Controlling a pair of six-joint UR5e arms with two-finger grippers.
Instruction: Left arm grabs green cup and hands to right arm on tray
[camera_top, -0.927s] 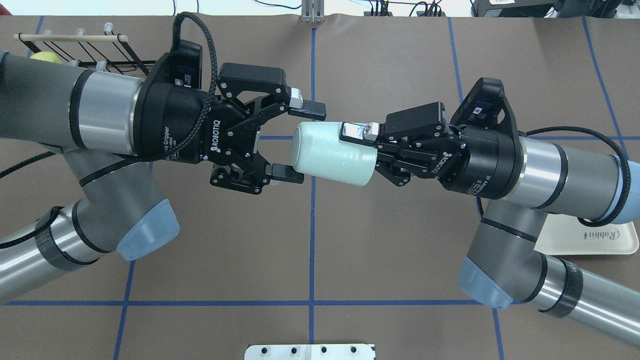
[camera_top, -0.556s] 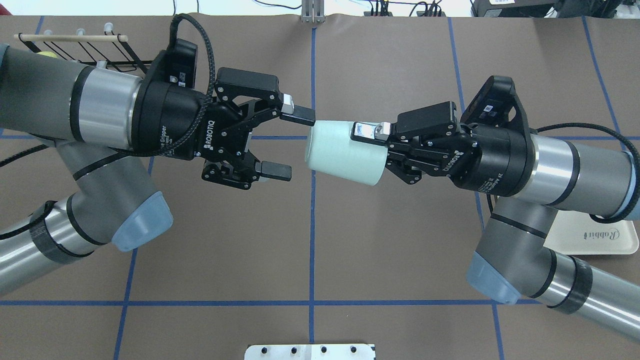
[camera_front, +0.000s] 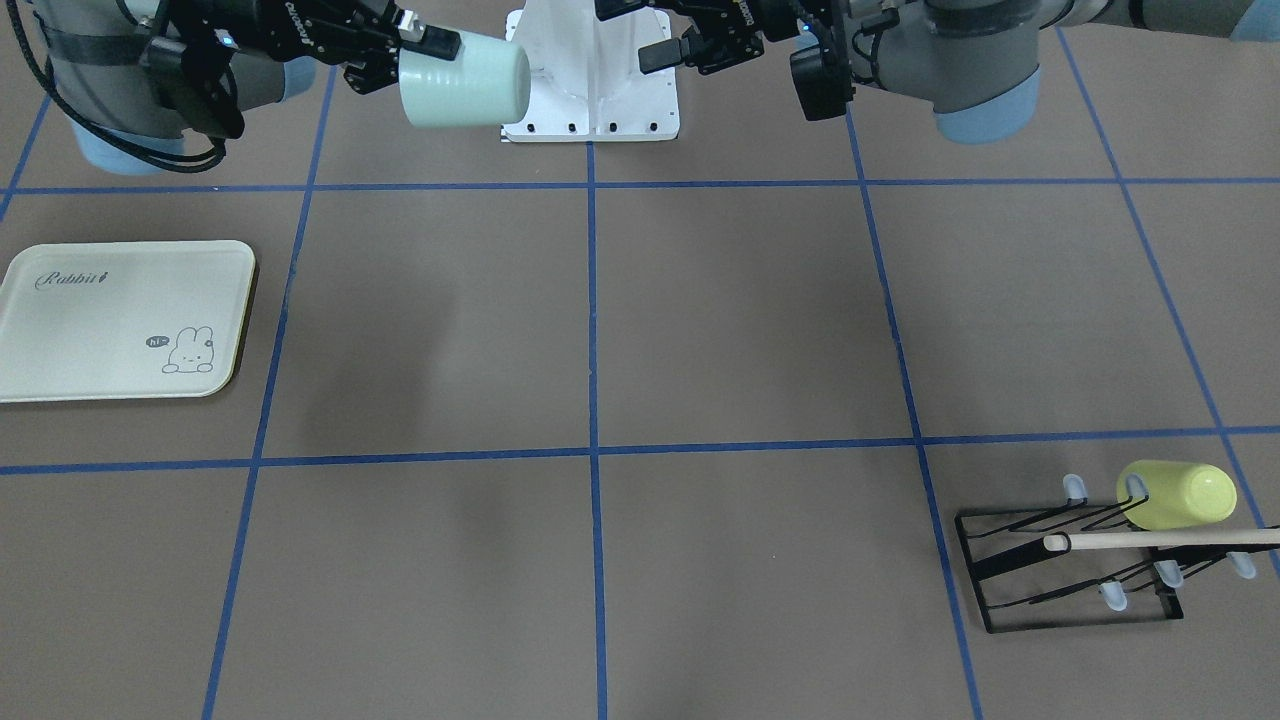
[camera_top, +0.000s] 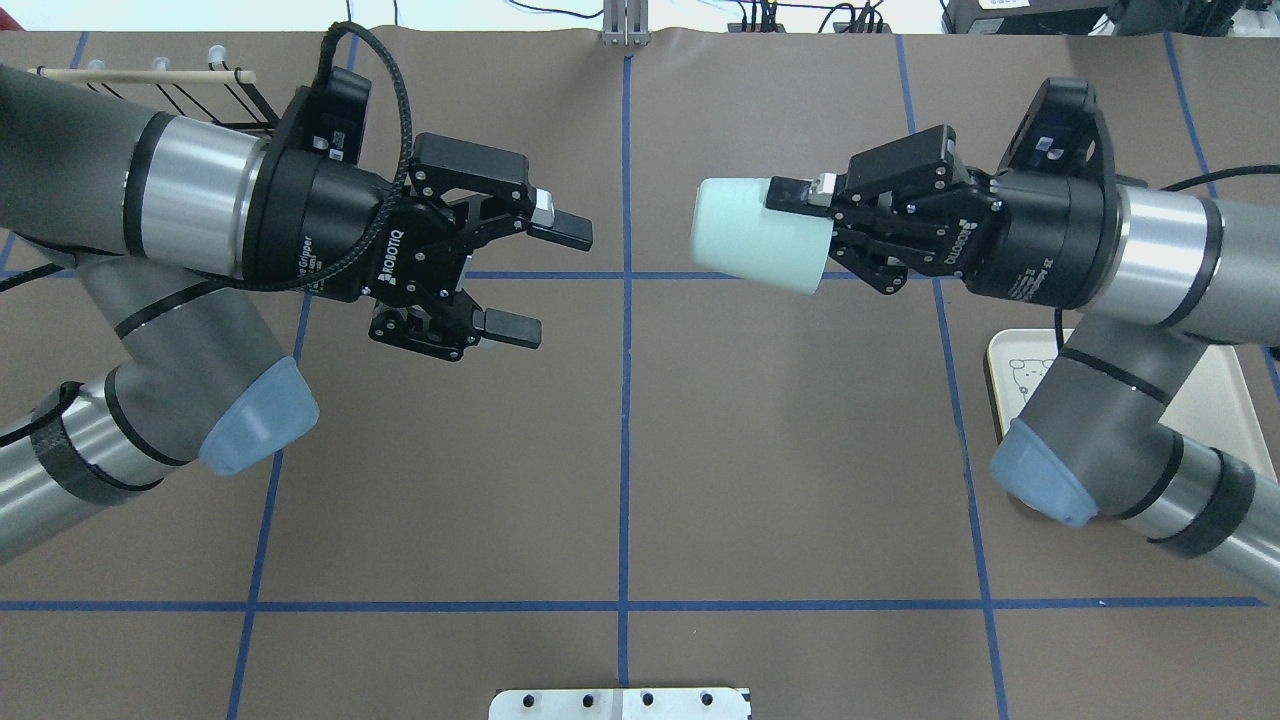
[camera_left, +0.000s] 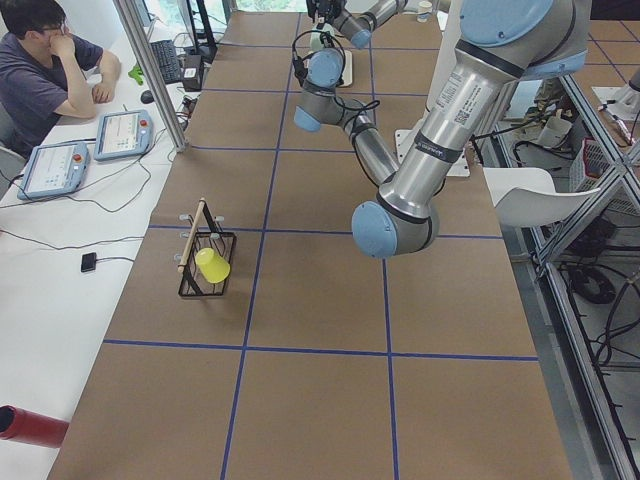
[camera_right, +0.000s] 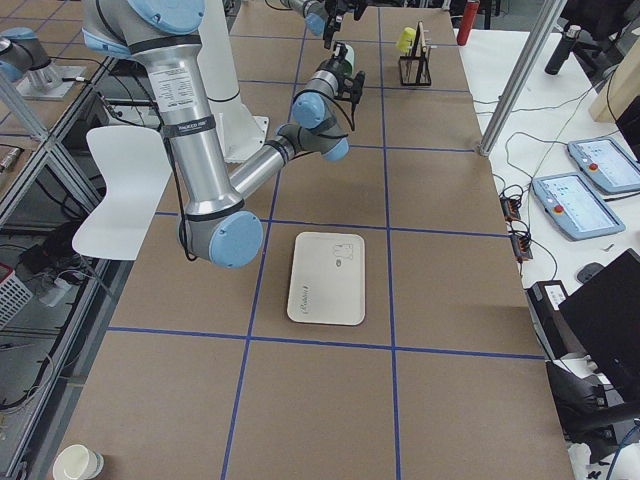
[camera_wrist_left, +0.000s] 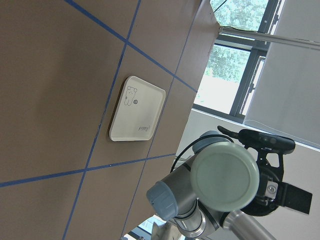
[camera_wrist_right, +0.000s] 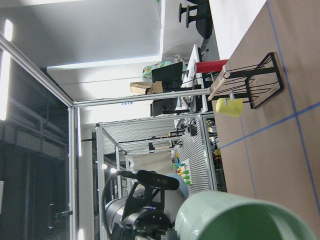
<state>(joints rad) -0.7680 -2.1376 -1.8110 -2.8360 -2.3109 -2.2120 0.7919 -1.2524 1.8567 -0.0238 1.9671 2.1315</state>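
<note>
We count two arms, two grippers, two cups, one tray and one wire rack.

In the overhead view, the wire rack (camera_top: 150, 76) peeks out at the upper left behind the left arm (camera_top: 90, 190). The left gripper (camera_top: 548, 280) sits left of centre with its fingers spread wide and nothing between them. Just right of centre, the green cup (camera_top: 750, 235) hangs in the air above the counter (camera_top: 620, 450), well apart from the left gripper. It lies on its side with its long axis running across the frame. The closed base points to frame left and the wider mouth end to frame right, and the base end sits slightly higher in the frame. The right gripper (camera_top: 805, 235) is clamped on the mouth end, with one finger lying along the outer wall. We cannot tell where the other finger sits. The right arm (camera_top: 1170, 260) comes next, and the tray (camera_top: 1225, 400) lies flat on the counter, partly hidden under it.

In the front-facing view, the yellow cup (camera_front: 1175, 495) rests on its side on the rack at lower right.
</note>
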